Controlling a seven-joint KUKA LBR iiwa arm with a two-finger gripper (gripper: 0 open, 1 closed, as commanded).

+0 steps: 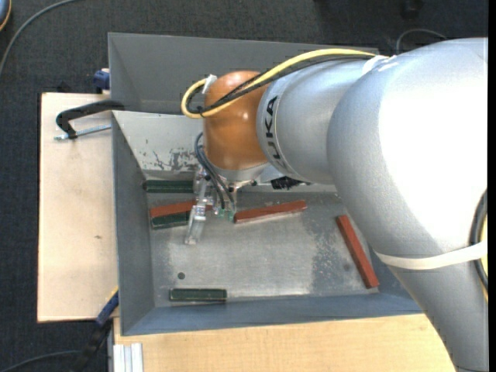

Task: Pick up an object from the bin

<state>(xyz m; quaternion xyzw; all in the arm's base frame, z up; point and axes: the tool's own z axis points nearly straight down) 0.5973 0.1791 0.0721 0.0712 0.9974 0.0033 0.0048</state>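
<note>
Camera view: gripper [198, 217], width impossible to tell, sits beside a flat red-brown stick [172, 208] at its nine o'clock; best centred squarely across it before closing.

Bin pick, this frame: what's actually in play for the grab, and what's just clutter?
In play: gripper; bin; left red stick and left green stick, whose ends lie right at the gripper, so one is probably the target.
Just lying about: back green stick; middle red stick; right red stick; front green stick.
</note>
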